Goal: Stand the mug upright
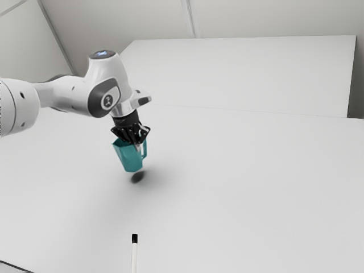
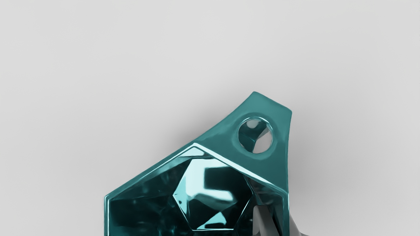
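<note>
In the exterior view, my gripper (image 1: 138, 147) points down with its fingers at the rim of the teal mug (image 1: 129, 157). The mug hangs mouth up, its base over a small dark shadow on the table and its handle toward the exterior view's right. Looking down in the wrist view, I see into the hexagonal mouth of the mug (image 2: 270, 167), handle included. One finger is inside the cup and the other outside, so the gripper (image 2: 283, 223) is shut on the side wall near the handle.
A white table (image 1: 244, 187) lies under the mug. A thin white stick with a black tip (image 1: 135, 239) is near the bottom of the exterior view, and a dark-edged grey item (image 1: 12, 268) shows at the lower left corner.
</note>
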Controlling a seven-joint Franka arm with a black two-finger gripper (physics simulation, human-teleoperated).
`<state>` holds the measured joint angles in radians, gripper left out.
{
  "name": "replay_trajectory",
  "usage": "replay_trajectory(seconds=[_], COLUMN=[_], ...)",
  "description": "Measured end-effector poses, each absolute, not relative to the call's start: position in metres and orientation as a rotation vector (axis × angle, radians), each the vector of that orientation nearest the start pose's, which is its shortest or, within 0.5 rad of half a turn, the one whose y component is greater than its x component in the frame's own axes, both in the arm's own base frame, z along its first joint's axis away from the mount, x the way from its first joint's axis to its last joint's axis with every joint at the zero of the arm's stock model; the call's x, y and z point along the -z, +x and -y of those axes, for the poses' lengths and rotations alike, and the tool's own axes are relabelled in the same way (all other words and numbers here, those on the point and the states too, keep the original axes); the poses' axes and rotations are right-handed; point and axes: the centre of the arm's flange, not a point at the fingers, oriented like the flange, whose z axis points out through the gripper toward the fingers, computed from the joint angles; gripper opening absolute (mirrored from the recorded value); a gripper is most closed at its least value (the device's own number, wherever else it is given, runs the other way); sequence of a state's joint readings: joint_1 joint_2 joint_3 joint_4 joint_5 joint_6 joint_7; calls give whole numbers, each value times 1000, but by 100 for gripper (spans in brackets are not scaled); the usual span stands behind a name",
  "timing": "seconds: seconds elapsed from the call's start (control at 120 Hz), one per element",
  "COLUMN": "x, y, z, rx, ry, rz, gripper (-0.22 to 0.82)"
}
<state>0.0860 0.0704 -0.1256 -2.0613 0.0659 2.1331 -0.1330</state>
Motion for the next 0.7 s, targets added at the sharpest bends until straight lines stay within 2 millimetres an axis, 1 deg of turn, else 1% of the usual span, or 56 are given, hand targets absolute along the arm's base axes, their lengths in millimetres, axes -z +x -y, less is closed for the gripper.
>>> replay_trajectory(seconds=[0.158,0.308,0.392,0.5,0.517,0.65,0.7], x=[-379,-363,-358,-357,-357,-358,-360], y=[562,563,564,565,565,565,565], z=[24,30,30,30,30,31,31], rx=[0,9,16,32,33,39,43], ry=[-3112,-3119,-3120,-3121,-3121,-3121,-3121], rz=[121,150,174,199,202,215,219], gripper=[-18,-18,-18,-18,-16,14,24])
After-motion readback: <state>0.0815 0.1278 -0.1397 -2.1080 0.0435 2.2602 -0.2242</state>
